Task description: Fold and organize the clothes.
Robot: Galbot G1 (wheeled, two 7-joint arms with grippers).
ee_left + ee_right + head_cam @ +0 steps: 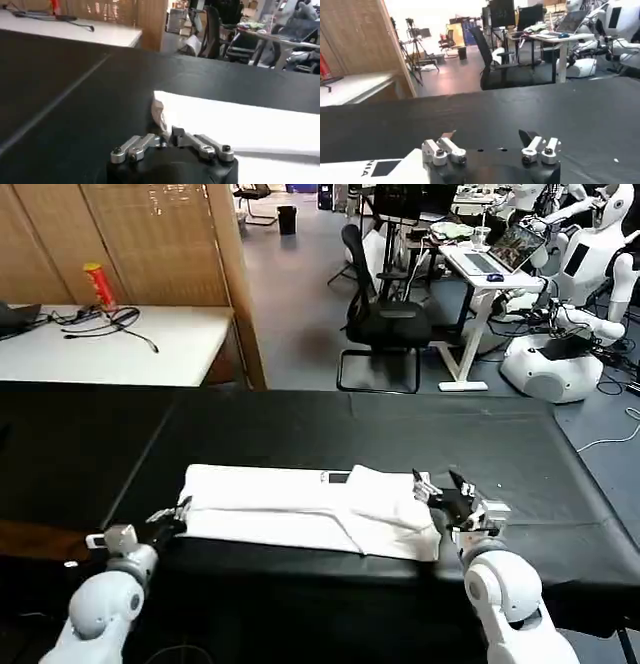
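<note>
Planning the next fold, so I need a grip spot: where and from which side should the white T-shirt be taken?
The white T-shirt lies flat as a long folded strip on the black table covering. Probably best pinched at its two short ends, coming in low from outside: the left end effector at the left edge, the open right end effector at the bunched right end.

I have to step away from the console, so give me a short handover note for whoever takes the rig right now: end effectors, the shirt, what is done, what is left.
Left end effector: at the left end of the T-shirt, fingers closed on a bunched bit of the fabric edge.
Right end effector: open, at the shirt's right end, gripping nothing.
T-shirt: white, lying as a long, narrow band across the black table covering, near the front edge; a raised fold sits toward its right end.
Done: the shirt looks folded lengthwise into a strip.
Left: probably fold the strip crosswise into a compact stack and tidy it.
</note>
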